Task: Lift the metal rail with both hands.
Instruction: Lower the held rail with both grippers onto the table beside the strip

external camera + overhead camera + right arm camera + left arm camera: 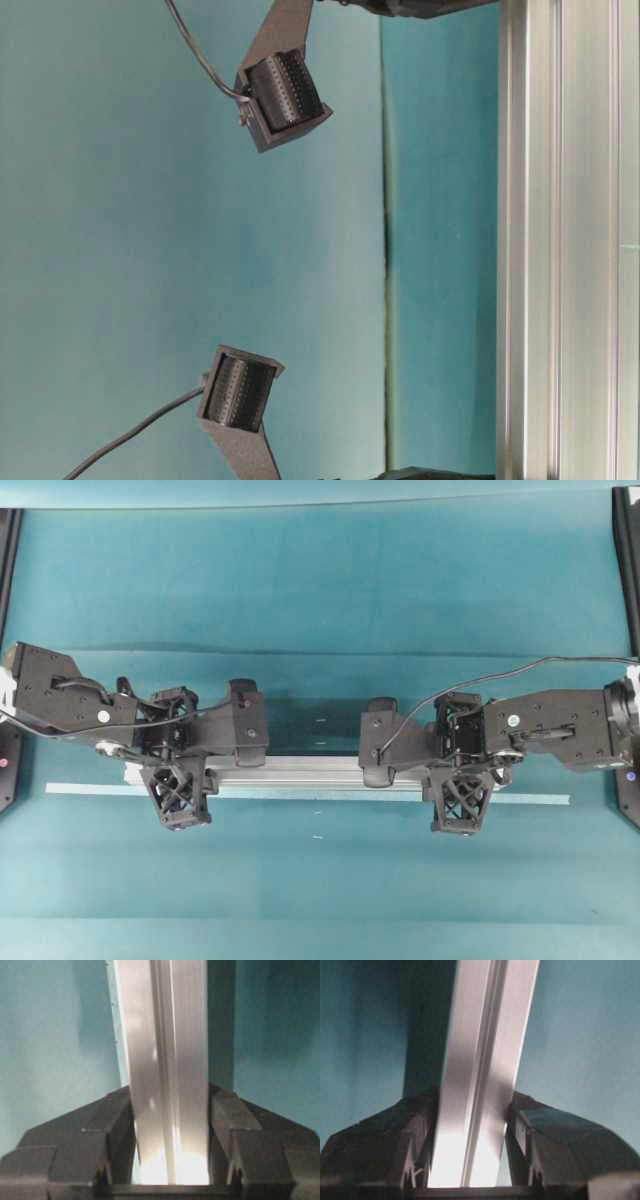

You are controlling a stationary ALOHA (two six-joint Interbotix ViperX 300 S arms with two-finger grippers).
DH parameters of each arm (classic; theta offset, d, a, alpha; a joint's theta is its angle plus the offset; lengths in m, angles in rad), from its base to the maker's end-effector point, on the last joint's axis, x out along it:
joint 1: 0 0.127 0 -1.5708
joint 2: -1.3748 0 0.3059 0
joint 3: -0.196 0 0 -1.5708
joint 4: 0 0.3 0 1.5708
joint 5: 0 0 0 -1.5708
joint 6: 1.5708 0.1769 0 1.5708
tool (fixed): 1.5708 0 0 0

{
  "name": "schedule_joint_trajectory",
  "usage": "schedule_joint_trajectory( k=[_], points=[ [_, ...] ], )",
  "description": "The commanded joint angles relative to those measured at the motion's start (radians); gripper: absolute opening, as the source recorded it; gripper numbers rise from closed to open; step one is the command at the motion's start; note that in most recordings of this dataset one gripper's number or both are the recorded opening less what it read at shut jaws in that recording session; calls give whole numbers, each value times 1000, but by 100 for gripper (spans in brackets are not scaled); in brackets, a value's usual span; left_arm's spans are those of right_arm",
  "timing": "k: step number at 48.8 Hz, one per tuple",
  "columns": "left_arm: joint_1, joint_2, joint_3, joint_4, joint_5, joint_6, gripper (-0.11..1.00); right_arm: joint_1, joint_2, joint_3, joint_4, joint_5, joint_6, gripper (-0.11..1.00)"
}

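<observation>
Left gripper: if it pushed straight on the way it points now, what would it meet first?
The metal rail already sits between the left gripper fingers. Beyond it, likely the teal table; depth is unclear.

Silver grooved metal rail (300, 770); black left gripper (178, 765) and right gripper (458, 770) with lattice-patterned fingers; teal table (320, 580); pale tape strip (90, 790); black cables (520, 670).

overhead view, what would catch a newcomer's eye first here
The long silver metal rail lying crosswise on the teal table, with both black arms bent over it. The left gripper clamps it near its left end and the right gripper farther right; the wrist views show each pair of fingers pressed against the rail's sides. A thin pale tape strip runs just in front of the rail.
</observation>
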Motion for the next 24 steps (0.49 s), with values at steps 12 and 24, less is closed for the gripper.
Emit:
schedule_joint_trajectory(
  k=[12,24],
  points=[
    [18,-8,-6,3,-20,-8,90,11,15,-3,40,-6,8,68],
    [17,-9,-3,3,-23,-6,91,12,14,-5,38,-6,8,100]
  ],
)
